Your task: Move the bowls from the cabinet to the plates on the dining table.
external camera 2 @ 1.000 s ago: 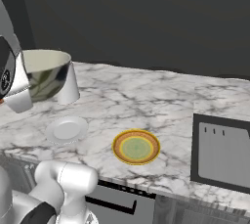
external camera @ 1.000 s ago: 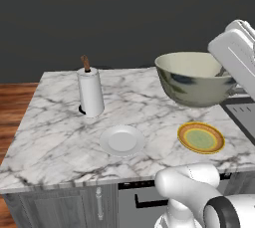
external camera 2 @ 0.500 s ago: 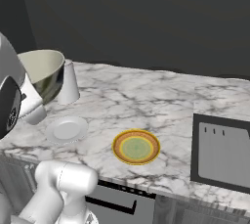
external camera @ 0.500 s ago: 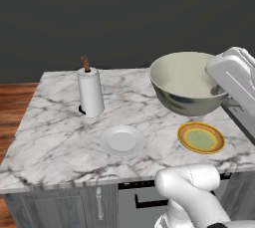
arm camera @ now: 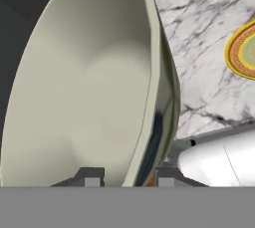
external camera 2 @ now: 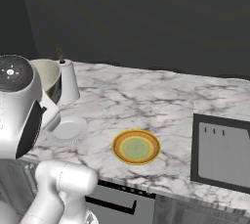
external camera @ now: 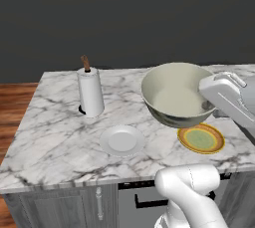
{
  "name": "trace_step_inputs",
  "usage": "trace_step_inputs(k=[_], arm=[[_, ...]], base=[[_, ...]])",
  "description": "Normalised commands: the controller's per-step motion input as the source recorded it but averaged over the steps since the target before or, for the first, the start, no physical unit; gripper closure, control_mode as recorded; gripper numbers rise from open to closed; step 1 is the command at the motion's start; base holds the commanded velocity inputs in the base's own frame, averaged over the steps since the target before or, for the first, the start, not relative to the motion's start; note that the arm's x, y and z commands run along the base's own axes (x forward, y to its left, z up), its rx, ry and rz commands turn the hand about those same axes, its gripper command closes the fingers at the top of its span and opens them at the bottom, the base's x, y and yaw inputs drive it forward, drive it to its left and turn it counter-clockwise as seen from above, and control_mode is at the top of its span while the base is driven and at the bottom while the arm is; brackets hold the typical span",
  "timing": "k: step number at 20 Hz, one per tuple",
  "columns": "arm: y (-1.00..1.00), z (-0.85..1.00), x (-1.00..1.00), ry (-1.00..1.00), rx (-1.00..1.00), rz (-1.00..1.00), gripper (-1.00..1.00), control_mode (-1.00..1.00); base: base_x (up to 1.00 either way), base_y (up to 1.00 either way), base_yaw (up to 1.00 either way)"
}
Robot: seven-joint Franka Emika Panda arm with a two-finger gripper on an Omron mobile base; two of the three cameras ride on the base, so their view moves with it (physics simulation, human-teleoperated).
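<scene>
Left base view: white cylinder with brown stick standing far left on dining table; white plate near it, bare; yellow-rimmed plate to the right, bare. Cream bowl held above the table between both plates, overlapping the yellow-rimmed plate's far edge, nothing inside.

Right base view: dark-rimmed grey panel flat at right; yellow-rimmed plate mid-table, white plate left; bowl partly hidden behind arm.

Hand view: gripper jaws pinching the bowl's rim, one finger inside, one outside.
</scene>
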Motion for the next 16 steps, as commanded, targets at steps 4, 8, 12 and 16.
trace_step_inputs(k=[4, 8, 12, 16], arm=[[0.00, -0.12, 0.23, 0.05, -0.10, 0.14, 1.00, -1.00], [0.00, -0.12, 0.23, 0.04, -0.06, 0.12, 1.00, -1.00], [0.00, -0.23, 0.24, 0.06, -0.01, 0.10, 1.00, -1.00], [0.02, -0.32, 0.19, 0.02, 0.00, 0.10, 1.00, -1.00]], base=[[0.00, 0.00, 0.00], [0.00, 0.00, 0.00], [0.00, 0.00, 0.00], [0.00, 0.00, 0.00]])
